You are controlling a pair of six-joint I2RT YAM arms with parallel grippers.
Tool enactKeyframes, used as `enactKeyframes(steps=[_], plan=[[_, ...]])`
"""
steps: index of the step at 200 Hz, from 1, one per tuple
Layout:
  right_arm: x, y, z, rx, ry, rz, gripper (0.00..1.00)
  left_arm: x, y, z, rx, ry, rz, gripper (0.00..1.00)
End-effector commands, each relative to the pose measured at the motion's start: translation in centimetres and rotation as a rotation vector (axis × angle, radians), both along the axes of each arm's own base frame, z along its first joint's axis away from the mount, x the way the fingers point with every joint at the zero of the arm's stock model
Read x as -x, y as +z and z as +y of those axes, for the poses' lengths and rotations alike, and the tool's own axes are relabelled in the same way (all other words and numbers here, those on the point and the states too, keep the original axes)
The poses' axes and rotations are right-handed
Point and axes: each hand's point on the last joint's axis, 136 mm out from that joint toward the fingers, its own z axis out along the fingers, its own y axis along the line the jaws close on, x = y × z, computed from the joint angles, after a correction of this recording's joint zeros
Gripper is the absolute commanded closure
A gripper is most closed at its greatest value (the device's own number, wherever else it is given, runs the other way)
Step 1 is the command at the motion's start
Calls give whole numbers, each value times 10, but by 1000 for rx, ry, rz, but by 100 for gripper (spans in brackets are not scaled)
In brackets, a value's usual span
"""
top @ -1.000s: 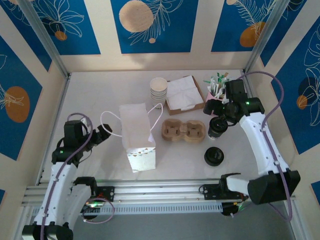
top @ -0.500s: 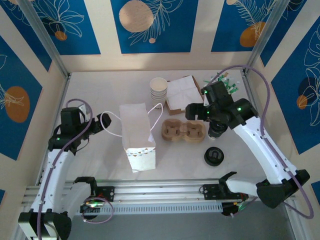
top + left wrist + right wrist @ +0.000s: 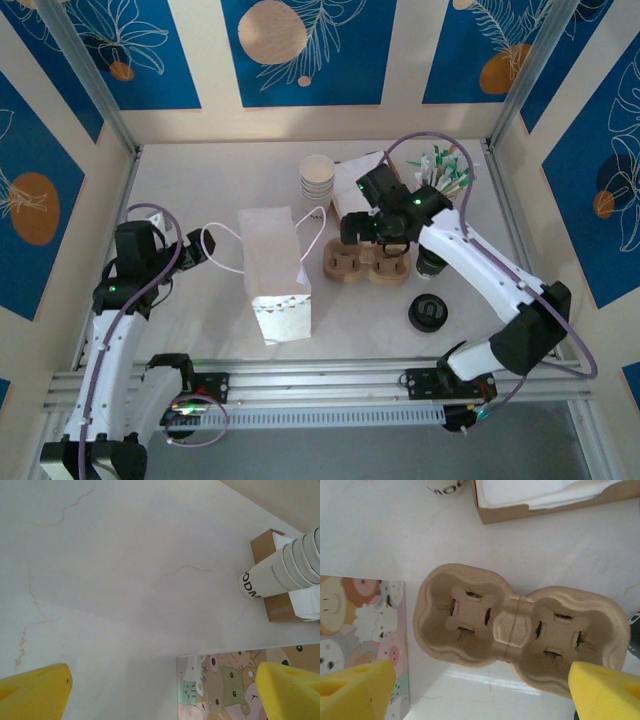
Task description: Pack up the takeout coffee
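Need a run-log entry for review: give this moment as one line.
right pincer: open, above brown moulded-pulp two-cup carrier | left pincer: open, empty | white paper bag: beside carrier

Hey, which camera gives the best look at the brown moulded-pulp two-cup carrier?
The right wrist view: the brown moulded-pulp two-cup carrier lies close below the camera, with both empty wells and their slit bottoms plain. The top external view shows it small, its far edge partly covered.
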Motion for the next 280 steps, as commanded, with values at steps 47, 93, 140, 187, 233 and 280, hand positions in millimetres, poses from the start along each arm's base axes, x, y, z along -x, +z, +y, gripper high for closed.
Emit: enactKeyframes(steps=[47, 93, 140, 187, 233, 280], plan=[[10, -66, 8, 74, -53, 134, 11, 2, -11, 4, -19, 1, 33, 6], [4, -92, 1, 77, -99, 171, 15, 1, -16, 0, -1, -14, 55, 6], [2, -111, -13, 130, -143, 198, 22, 1, -19, -2, 11, -22, 68, 7], [1, -123, -15, 124, -151, 222, 24, 0, -20, -3, 14, -22, 73, 7], [0, -131, -15, 139, -145, 240, 28, 0, -21, -3, 18, -20, 77, 7], [-2, -122, -13, 118, -144, 228, 37, 0, -21, -2, 14, -16, 76, 7]])
